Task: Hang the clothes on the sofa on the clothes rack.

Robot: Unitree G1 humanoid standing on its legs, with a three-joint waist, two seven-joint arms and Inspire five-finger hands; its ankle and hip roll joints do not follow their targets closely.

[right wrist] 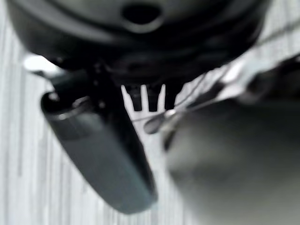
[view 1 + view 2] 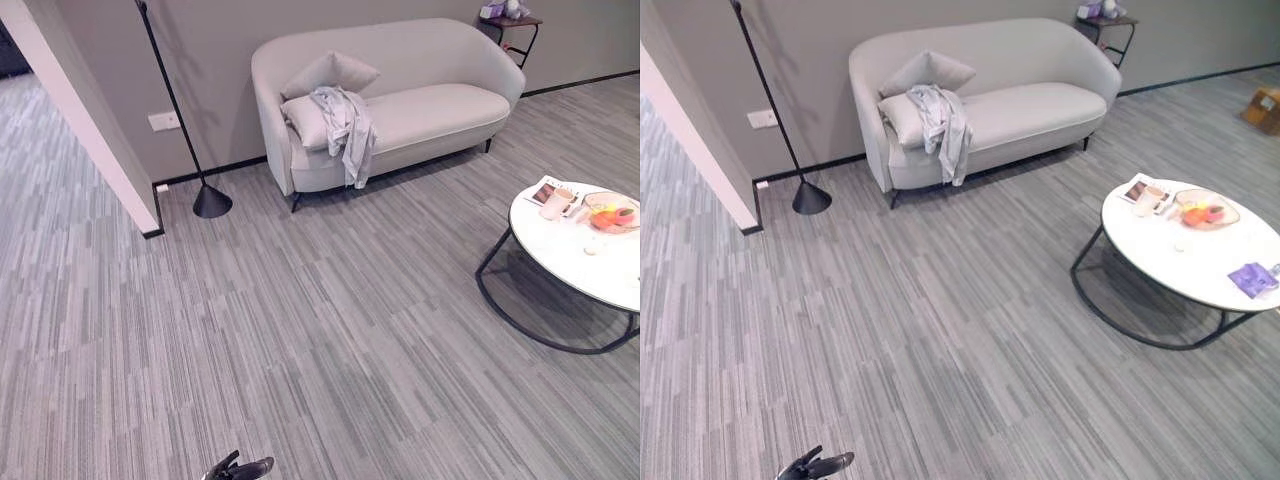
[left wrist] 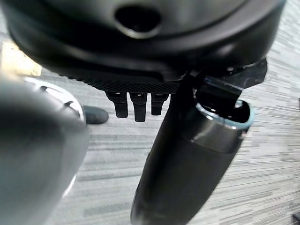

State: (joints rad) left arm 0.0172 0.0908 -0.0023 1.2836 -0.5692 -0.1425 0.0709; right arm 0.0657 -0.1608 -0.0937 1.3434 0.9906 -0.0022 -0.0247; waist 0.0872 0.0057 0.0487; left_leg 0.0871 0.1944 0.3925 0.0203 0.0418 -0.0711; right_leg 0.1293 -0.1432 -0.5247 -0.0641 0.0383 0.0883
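While the pale grey garment [image 2: 345, 125] hangs crumpled over the front edge of the light grey curved sofa [image 2: 420, 105], just beside two grey cushions [image 2: 318, 95] at one end, both hands are far from it. Over the grey striped carpet floor [image 2: 300, 320], the left hand [image 3: 140, 101] holds nothing, its fingers straight and relaxed in its wrist view. Likewise, the right hand [image 1: 150, 96] is empty with loose fingers. Off to the right stands a round white table [image 2: 1200, 255] carrying a glass bowl of fruit [image 2: 1206, 211].
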